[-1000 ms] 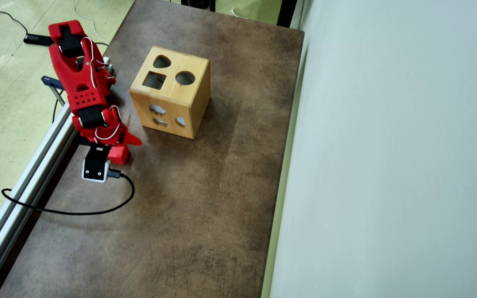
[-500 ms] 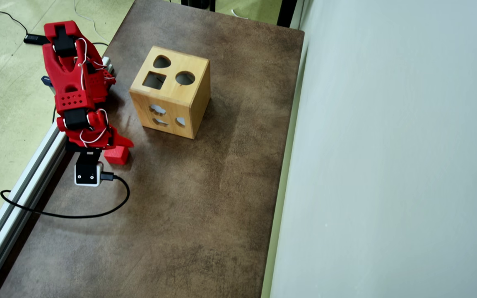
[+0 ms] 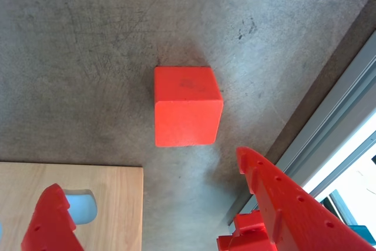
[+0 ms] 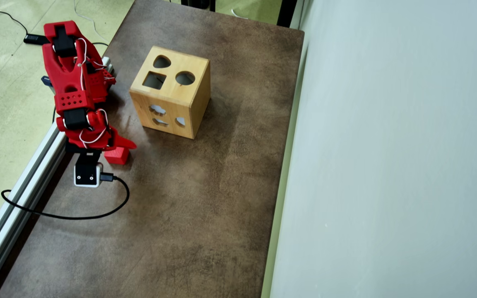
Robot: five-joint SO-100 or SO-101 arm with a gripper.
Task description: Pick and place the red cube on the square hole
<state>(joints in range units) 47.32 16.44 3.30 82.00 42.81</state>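
the red cube [image 3: 187, 106] sat on the worktop [image 4: 189, 215], ungrasped, just ahead of the wide-spread, empty fingers [image 3: 276, 204]. picking, carrying and dropping it into the square hole [image 4: 154, 80] all remained to do.

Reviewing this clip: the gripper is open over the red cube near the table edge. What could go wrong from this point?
1. In the wrist view the red cube lies ahead of the open gripper, not between its fingers, so closing now would likely miss or nudge it.
2. The cube sits near the metal rail at the table edge; a push could slide it against it.
3. The square hole looks barely larger than the cube, so a skewed grasp may jam.
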